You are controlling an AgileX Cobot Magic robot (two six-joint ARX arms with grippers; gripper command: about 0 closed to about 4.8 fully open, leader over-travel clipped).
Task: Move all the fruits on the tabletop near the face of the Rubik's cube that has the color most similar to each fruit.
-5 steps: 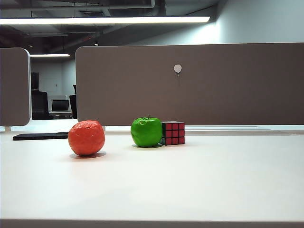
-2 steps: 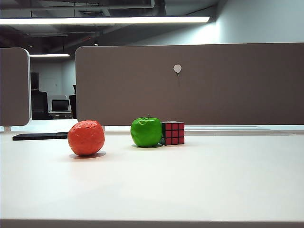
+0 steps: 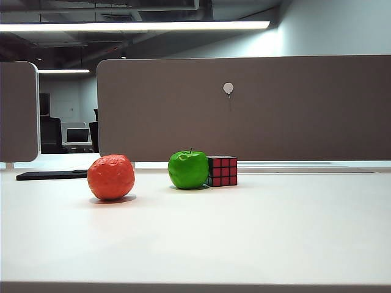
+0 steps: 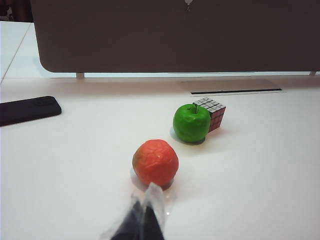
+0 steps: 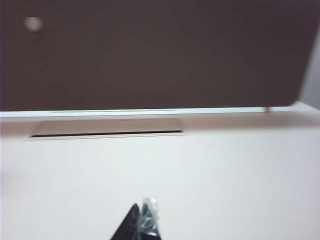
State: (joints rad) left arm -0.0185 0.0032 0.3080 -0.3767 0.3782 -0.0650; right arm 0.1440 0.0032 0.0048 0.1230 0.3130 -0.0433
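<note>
The left pincer (image 4: 145,210) was pressed together and empty, well above the bench (image 4: 260,170), with the orange-red fruit (image 4: 155,162) just ahead of its tips. Farther ahead, the green apple (image 4: 191,123) touched the Rubik's cube (image 4: 213,112), probably already matched to its green face. The right pincer (image 5: 141,220) was also pressed together, over bare bench with no fruit ahead.

- A flat black rectangular phone-like slab (image 4: 27,110) lies on the white desk, well apart from anything else.
- A tall grey-brown fabric divider panel (image 3: 244,110) stands along the far edge.
- A small pale hexagonal knob (image 3: 228,88) sits on the panel.
- A long narrow dark slot (image 4: 237,91) runs near the panel's foot.
- A bright ceiling light strip (image 3: 134,26) glows overhead.
</note>
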